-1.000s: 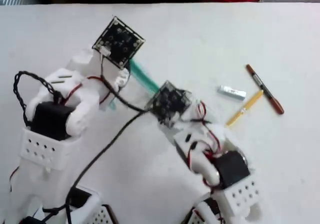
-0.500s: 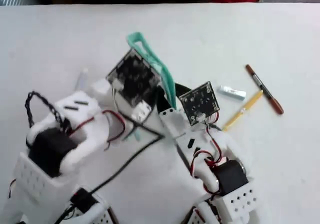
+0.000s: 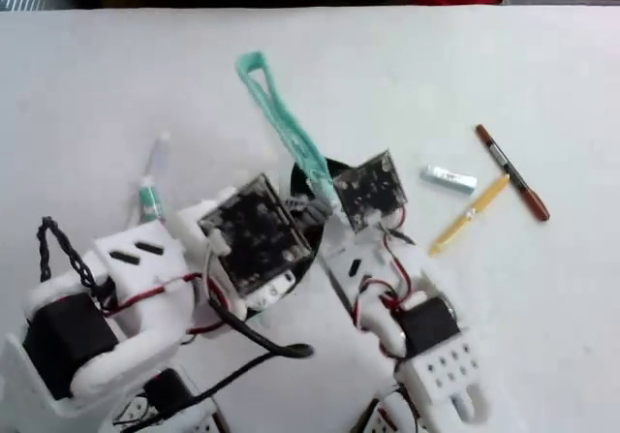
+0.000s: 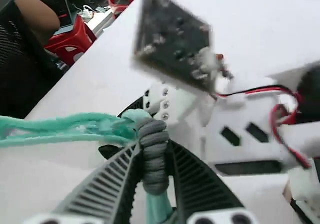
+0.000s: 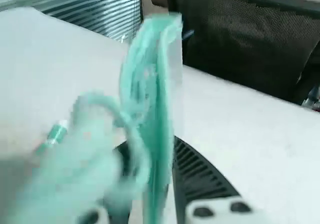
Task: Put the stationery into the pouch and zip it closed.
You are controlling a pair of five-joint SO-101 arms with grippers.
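The left gripper [image 4: 153, 145] has its black ribbed jaws pressed together on a grey braided cord pull [image 4: 152, 166] knotted to the teal fabric pouch [image 4: 65, 129]. The teal material trails away from the jaws over the white table [image 4: 75, 83]. The right gripper [image 5: 150, 156] pinches the pouch's thin edge, which rises upright between its jaws, though blur hides the exact contact.

From above, the pouch stands on edge as a narrow strip running from between the two wrists toward the table's far side. A brown pen [image 3: 511, 172] and a yellow pen [image 3: 472, 209] meet at a tip, with a small white block [image 3: 449, 177] just beside them, all apart from the pouch on the right arm's side. A teal-and-white tube [image 3: 150, 186] lies on the left arm's side.
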